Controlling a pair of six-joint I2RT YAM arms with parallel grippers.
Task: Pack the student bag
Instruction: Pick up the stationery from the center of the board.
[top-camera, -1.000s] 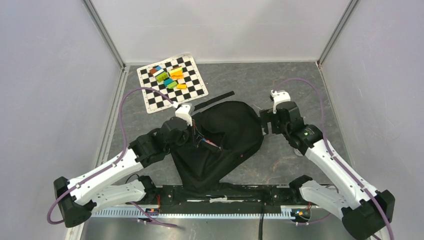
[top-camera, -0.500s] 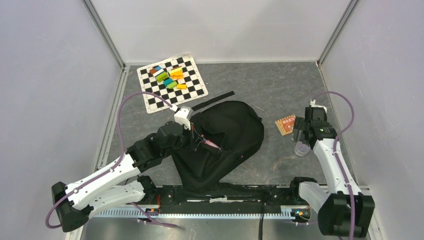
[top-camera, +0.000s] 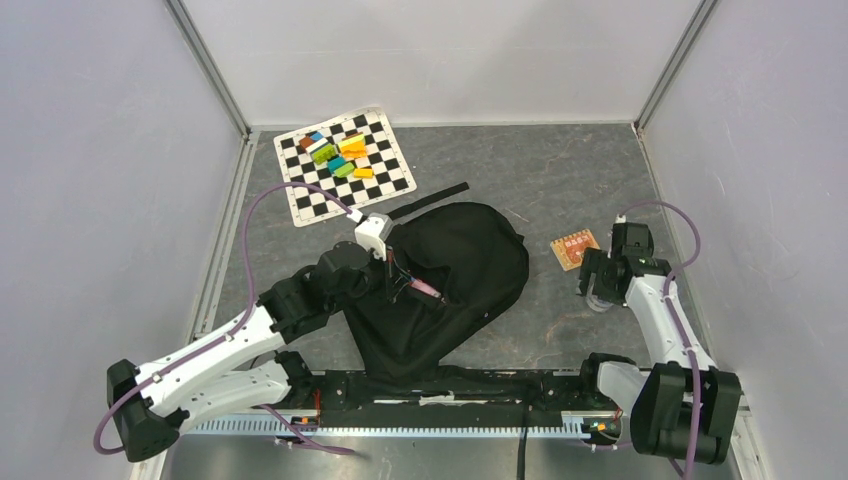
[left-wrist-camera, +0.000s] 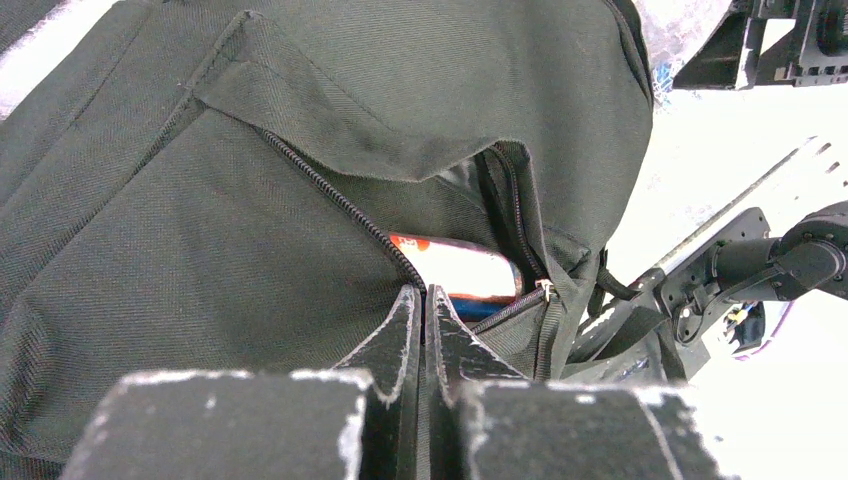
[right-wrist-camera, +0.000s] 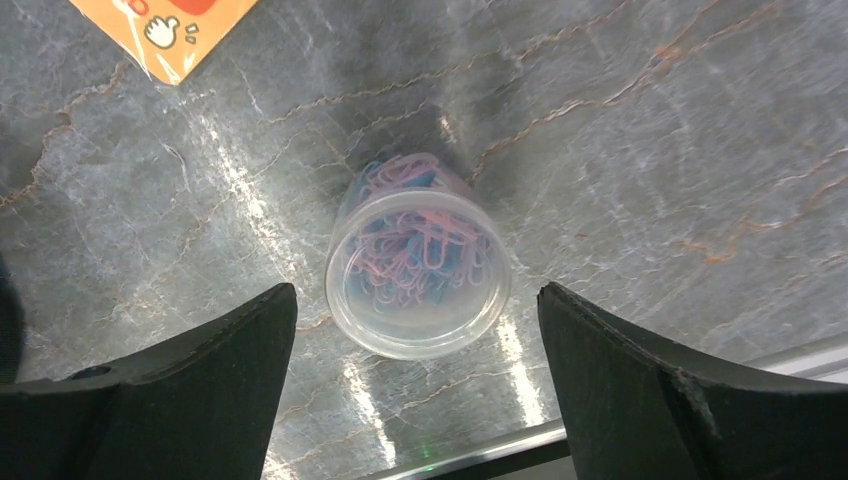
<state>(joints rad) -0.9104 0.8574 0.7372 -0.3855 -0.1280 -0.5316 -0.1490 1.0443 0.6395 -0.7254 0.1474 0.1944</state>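
At the far left of the grey marbled table top (top-camera: 500, 170) lies a black-and-white chequered mat (top-camera: 385, 185) carrying a cluster of small coloured blocks (top-camera: 340, 155), well apart from the right arm. Next along, the left gripper (left-wrist-camera: 425, 300) has its jaws pressed together at the zip edge of the large black soft fabric backpack (top-camera: 470, 250), apparently pinching the lip of the opening and holding it agape. The backpack sprawls at the middle of the table between the two arms, rounded end away from the bases, one strap (top-camera: 430, 202) trailing toward the mat. Inside the gap a red-and-white item (left-wrist-camera: 455, 268) shows, with something blue beneath it; what they are cannot be told. Right of the backpack, apart from it, lies a flat orange card (top-camera: 574, 249), and just nearer the bases stands a small clear round plastic tub (right-wrist-camera: 418, 270) holding pink and blue paper clips. The tub stands upright, its axis pointing up at the wrist, so it offers no long side in plan. The right gripper (top-camera: 598, 292) hangs straight over it, jaws spread wide with a finger on either side and neither touching. The right arm is plainly the nearer one, and the backpack's opening lies off to its left.
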